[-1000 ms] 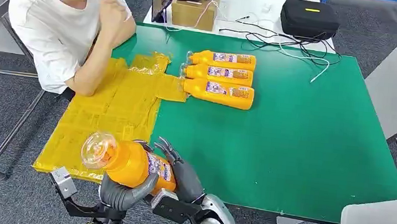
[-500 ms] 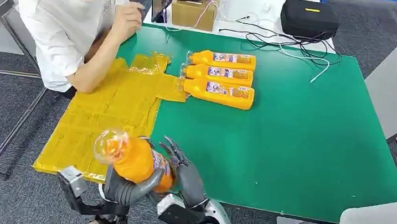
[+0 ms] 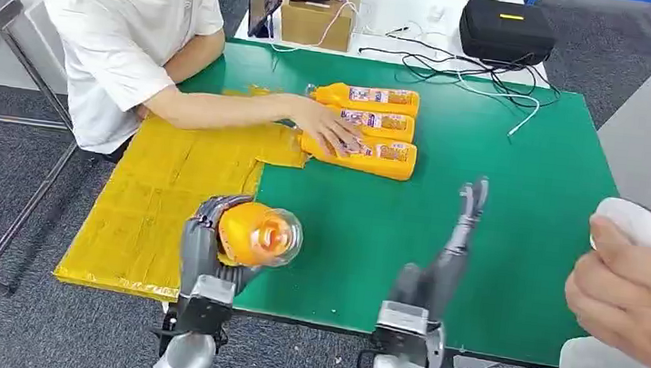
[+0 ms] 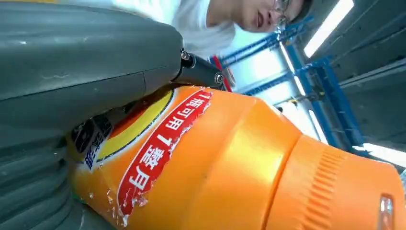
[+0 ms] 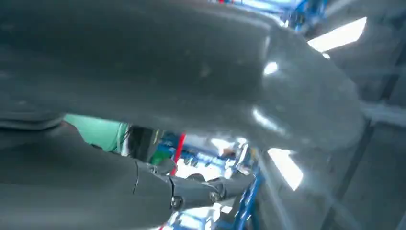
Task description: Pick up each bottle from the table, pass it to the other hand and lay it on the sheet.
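My left hand (image 3: 206, 240) grips an orange bottle (image 3: 254, 234) with its clear cap end pointing up toward the camera, just right of the yellow sheet (image 3: 175, 188) at the table's near edge. The left wrist view shows that bottle (image 4: 230, 163) close up, with its red label, against the thumb (image 4: 81, 72). My right hand (image 3: 443, 260) is raised over the green table (image 3: 500, 221) with fingers stretched out and nothing in it. Three more orange bottles (image 3: 365, 133) lie side by side at the sheet's far right corner; a person's hand (image 3: 323, 127) rests on them.
A seated person in a white shirt (image 3: 128, 26) leans over the sheet's far left. Another person's hand (image 3: 630, 289) holds a white object at the right edge. A cardboard box (image 3: 318, 21), cables and a black case (image 3: 507, 29) sit beyond the table.
My right hand has let go of the bottle and swung out to the right, fingers extended. The left hand turned the bottle's cap rightward. The seated person reached onto the three bottles; another hand entered at right.
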Tool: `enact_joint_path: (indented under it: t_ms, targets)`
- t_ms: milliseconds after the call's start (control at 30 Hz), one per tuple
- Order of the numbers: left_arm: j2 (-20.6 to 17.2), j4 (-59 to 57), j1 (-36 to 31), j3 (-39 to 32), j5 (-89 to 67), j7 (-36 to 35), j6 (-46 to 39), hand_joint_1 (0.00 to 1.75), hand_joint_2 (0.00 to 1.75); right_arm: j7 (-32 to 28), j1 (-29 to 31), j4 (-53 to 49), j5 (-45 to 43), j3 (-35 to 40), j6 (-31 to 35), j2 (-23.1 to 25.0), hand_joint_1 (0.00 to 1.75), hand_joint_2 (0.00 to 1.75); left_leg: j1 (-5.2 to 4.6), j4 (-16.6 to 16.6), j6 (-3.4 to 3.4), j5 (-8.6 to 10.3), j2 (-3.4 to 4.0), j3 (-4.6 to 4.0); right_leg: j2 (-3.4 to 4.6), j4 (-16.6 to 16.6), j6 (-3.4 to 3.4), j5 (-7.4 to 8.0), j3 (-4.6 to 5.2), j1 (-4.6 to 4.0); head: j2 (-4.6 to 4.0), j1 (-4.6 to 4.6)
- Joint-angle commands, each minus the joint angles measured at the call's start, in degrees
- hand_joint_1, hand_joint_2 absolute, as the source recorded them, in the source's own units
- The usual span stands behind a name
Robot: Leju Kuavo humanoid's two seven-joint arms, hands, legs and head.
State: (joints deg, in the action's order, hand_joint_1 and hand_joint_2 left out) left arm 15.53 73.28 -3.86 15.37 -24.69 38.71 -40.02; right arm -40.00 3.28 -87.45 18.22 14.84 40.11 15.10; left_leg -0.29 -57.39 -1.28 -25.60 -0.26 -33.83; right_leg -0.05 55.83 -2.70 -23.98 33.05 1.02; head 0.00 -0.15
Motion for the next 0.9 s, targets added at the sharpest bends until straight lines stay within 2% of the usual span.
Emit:
enact_joint_path:
  t_ms: [33,100,233,367,533,667,700,733,800,900]
  targets:
    - [4.47,-11.46,-9.52,-23.05,-22.93,-4.33,0.02,1.75,1.75,0.00,1.76,4.04,-6.62,-1.21,-0.11,-0.29,0.00,0.00,0.07,0.05,0.09,0.02,0.02,0.13,0.00,-0.05,0.10,0.02,-0.12,-0.07,0.02,0.02]
    - [4.47,-10.31,-11.94,-28.46,-36.56,-5.76,0.02,1.75,1.75,0.00,2.60,5.53,-6.72,0.76,-0.11,-0.08,0.00,0.00,0.12,0.02,0.12,-0.01,0.16,0.14,0.14,-0.02,0.14,0.04,-0.11,-0.13,0.00,0.02]
    - [4.47,-10.96,-12.40,-28.91,-38.68,-6.39,0.02,1.75,1.75,0.00,2.61,5.89,-6.57,0.88,-0.11,0.07,0.00,0.00,0.09,0.03,0.09,0.01,0.06,0.11,0.02,0.06,0.08,0.00,-0.09,-0.09,0.02,0.00]
    - [3.97,-11.29,-12.38,-27.82,-57.30,-17.73,0.02,1.75,1.75,0.00,3.01,9.64,-10.13,2.41,-0.11,-0.91,0.00,0.00,0.10,0.04,0.09,-0.02,0.06,0.19,0.02,0.04,0.08,-0.03,-0.19,-0.10,0.00,0.00]
    - [3.51,-11.80,-12.61,-27.57,-58.28,-19.31,0.02,1.75,1.75,0.00,3.16,10.00,-10.60,2.75,-0.11,-1.01,0.00,0.00,0.10,0.03,0.12,-0.02,0.06,0.16,0.06,0.04,0.11,-0.02,-0.18,-0.09,0.00,0.00]
    - [-0.82,-20.10,-15.33,-23.60,-62.42,-29.17,0.02,1.75,1.75,0.00,4.10,12.52,-12.25,4.70,-0.11,-1.62,0.00,0.00,0.10,0.08,0.15,0.02,-0.03,0.19,-0.02,-0.01,0.15,-0.02,-0.21,-0.10,0.00,0.02]
    - [-2.14,-22.25,-15.81,-19.85,-60.62,-32.88,0.02,1.75,1.75,0.00,4.16,13.15,-12.57,3.76,-1.43,-1.36,0.00,0.00,0.09,0.11,0.15,0.05,-0.06,0.21,-0.03,-0.01,0.15,0.00,-0.22,-0.08,0.02,0.00]
    - [-2.14,-22.25,-15.81,-19.85,-60.62,-32.88,0.02,1.75,1.75,0.00,4.16,13.15,-12.57,3.76,-1.43,-1.36,0.00,0.00,0.03,0.09,0.10,0.04,0.00,0.11,0.02,0.03,0.08,0.01,-0.09,-0.03,0.00,0.00]
    - [-2.60,-25.96,-16.43,-22.74,-54.63,-28.17,0.02,1.75,1.75,0.00,4.25,13.62,-12.96,4.86,-0.60,-1.57,0.00,0.00,0.08,0.11,0.14,0.04,-0.02,0.19,-0.01,0.01,0.13,-0.01,-0.19,-0.08,0.00,0.00]
    - [-1.93,-29.04,-17.11,-21.98,-54.64,-30.44,0.02,1.75,1.75,0.00,4.25,14.00,-13.33,5.10,-0.65,-1.97,0.00,0.00,0.08,0.10,0.11,0.03,-0.07,0.17,-0.06,-0.01,0.10,-0.02,-0.20,-0.08,0.00,0.02]
